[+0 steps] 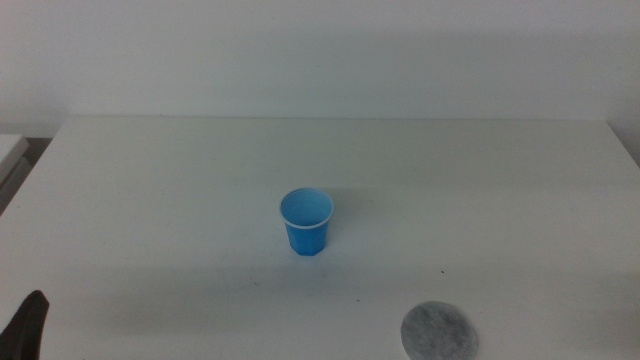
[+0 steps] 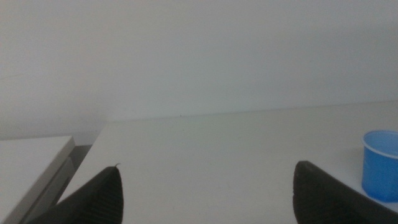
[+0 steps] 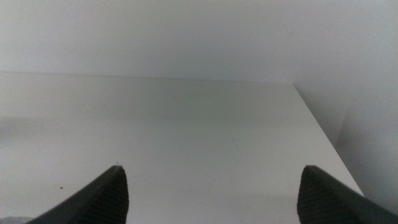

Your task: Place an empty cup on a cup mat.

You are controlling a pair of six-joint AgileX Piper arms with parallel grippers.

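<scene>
The small bright blue cup (image 1: 306,221) stands upright and empty in the middle of the white table (image 1: 150,200). The round speckled grey cup mat (image 1: 439,331) lies flat near the front edge, to the right of the cup and apart from it. My left gripper (image 2: 208,196) is open and empty at the front left; only a dark jaw tip shows in the middle view (image 1: 27,325). The cup also shows in the left wrist view (image 2: 380,163), beyond one jaw. My right gripper (image 3: 211,196) is open and empty over bare table; it is out of the middle view.
A lower pale surface (image 2: 31,162) adjoins the table's left side, also at the left edge of the middle view (image 1: 10,150). A white wall (image 1: 320,50) rises behind the table's far edge. The table's right edge (image 3: 323,137) shows in the right wrist view.
</scene>
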